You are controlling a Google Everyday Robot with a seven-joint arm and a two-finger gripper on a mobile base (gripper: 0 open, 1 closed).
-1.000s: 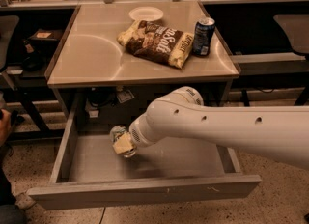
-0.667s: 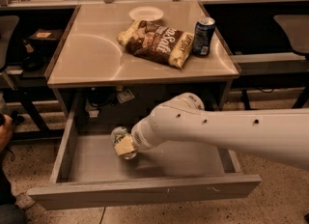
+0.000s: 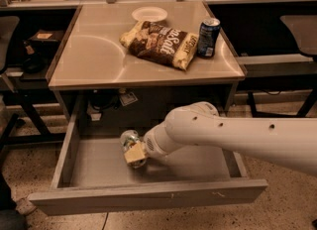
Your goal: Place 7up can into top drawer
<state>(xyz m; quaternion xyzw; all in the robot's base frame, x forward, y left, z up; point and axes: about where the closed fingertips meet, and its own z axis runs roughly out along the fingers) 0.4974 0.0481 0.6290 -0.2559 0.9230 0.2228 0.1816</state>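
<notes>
The 7up can (image 3: 128, 138) is tilted inside the open top drawer (image 3: 99, 167), its long axis leaning with the silver top toward the upper left. It is being released by the gripper (image 3: 134, 152), which is opening around its sides. The can's lower end is hidden behind the gripper, so contact with the drawer bottom cannot be told.

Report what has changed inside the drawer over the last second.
The gripper, jaws opening around the pale green and silver 7up can, has drifted slightly rightward within the wide grey top drawer, the white arm following. The can is being released. The dark blue can, brown snack bag and white plate on the tabletop stayed put.
</notes>
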